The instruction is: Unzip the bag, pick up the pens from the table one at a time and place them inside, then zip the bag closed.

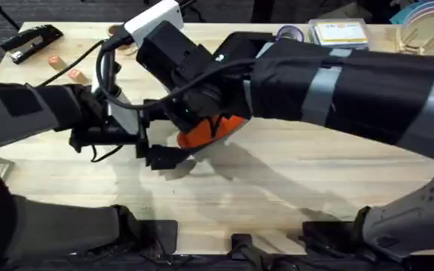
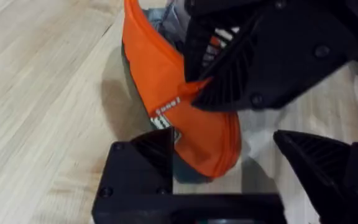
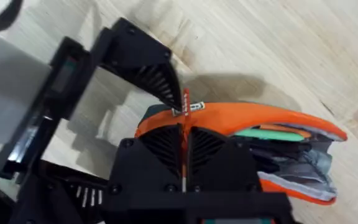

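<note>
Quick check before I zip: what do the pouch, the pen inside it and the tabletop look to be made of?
The bag looks like matte orange woven fabric: it folds and sags, with a greyish lining at the open mouth. The pen inside looks like smooth green plastic, though little of it shows. The table looks like light wood planks with visible grain, possibly laminate.

Overhead looks down and forward on table (image 1: 315,173), both wrist views close — sharing the bag (image 2: 185,118).
</note>
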You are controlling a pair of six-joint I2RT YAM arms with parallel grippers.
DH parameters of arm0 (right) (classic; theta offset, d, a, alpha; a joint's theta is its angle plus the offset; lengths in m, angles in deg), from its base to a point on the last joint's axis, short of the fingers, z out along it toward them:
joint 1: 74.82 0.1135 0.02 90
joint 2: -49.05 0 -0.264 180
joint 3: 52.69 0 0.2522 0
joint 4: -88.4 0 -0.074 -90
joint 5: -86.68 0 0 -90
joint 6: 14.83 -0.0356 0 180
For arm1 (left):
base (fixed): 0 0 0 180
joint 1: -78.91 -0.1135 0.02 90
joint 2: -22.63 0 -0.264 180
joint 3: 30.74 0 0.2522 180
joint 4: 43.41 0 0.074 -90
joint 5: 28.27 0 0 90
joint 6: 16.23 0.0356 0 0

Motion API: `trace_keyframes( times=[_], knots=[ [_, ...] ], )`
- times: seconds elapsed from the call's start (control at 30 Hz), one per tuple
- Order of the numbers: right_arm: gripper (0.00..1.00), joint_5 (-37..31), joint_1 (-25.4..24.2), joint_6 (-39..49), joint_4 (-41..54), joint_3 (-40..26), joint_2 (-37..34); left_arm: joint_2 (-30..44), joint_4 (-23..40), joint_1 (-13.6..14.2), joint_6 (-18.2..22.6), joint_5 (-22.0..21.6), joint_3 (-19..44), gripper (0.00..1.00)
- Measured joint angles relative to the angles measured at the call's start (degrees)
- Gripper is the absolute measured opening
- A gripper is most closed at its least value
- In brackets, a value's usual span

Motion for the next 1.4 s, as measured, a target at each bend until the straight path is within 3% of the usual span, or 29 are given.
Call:
trace_keyframes(
  times=[0.17,0.23,0.27,0.5,0.53,0.83,1.4],
  knots=[
    [0.031,0.0,0.0,0.0,0.2,0.0,0.0,0.0,-2.0,1.6,-3.3,0.2,0.0,0.995],
    [0.031,0.0,0.0,0.0,0.4,-0.1,0.0,0.0,-2.0,1.5,-4.2,0.2,0.0,0.928],
    [0.031,0.0,0.0,0.0,0.4,-0.1,0.0,0.0,-2.0,1.6,-4.4,0.2,0.0,0.859],
    [0.031,-0.2,-0.1,0.0,0.7,-0.1,0.0,0.0,-2.6,1.5,-5.5,0.1,0.0,0.123],
    [0.031,-0.2,-0.1,0.0,0.7,-0.1,0.0,0.0,-2.7,1.5,-5.6,0.2,0.0,0.065],
    [0.031,-0.2,-1.7,0.0,1.3,-0.2,0.0,0.0,-2.7,1.4,-5.8,0.2,0.0,0.045],
    [0.031,1.3,-16.1,0.7,4.4,-0.2,0.0,0.0,-2.6,1.4,-5.8,0.4,0.0,0.044]
  ],
)
